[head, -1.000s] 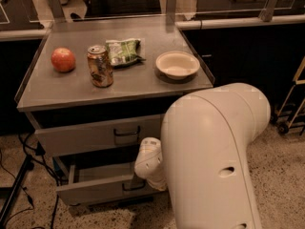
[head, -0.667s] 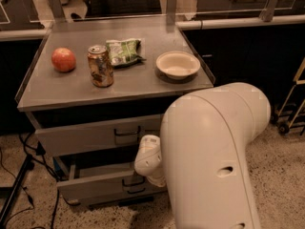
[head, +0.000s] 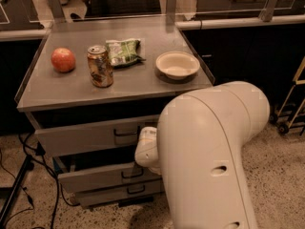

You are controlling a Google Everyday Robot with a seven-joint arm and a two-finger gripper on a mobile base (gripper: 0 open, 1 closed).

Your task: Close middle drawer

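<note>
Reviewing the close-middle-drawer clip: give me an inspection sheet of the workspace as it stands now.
Surface: grey cabinet top, carrying four loose things.
Job's things: middle drawer, front nearly in, dark gap above it; whether it is flush cannot be told.
Clutter: apple, soda can, green snack bag, white bowl, all on the top.
Grippers: end effector at the cabinet front, just above the middle drawer, largely hidden by the white arm.
Cables: black cables on the floor left of the cabinet.
Surroundings: speckled floor; wheeled cart at right; dark counters behind.
</note>
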